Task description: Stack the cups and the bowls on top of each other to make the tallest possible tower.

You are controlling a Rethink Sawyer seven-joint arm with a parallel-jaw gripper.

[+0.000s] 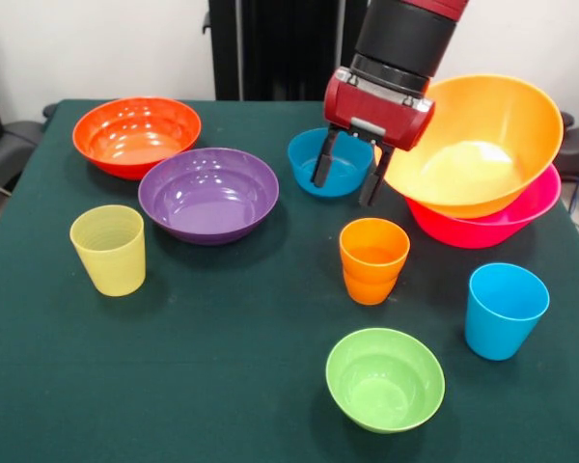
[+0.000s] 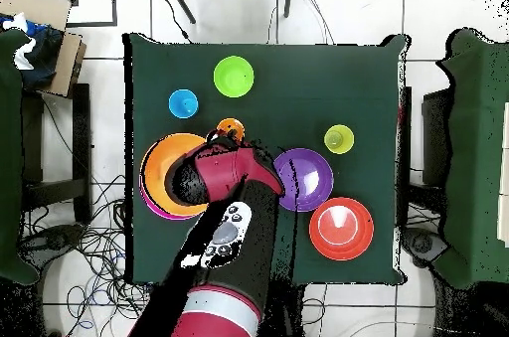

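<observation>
Cups and bowls are sitting spread over the green table (image 1: 222,386), only two stacked. Left to right in the front view: red-orange bowl (image 1: 136,134) is sitting at 10 o'clock. Ribbed yellow-green cup (image 1: 108,249) is standing upright at 9. Purple bowl (image 1: 208,193) is lying just beside the red-orange one, toward centre. Small blue bowl (image 1: 328,162) is sitting at 12, partly behind the gripper (image 1: 346,177), which is hanging in front of it with fingers spread, gripping nothing. Orange cup (image 1: 372,258) is standing upright near centre. Lime green bowl (image 1: 385,378) is sitting at 6. Large orange bowl (image 1: 478,143) is resting tilted inside the hot pink bowl (image 1: 502,222) at 2. Sky blue cup (image 1: 505,309) is standing upright at 4.
</observation>
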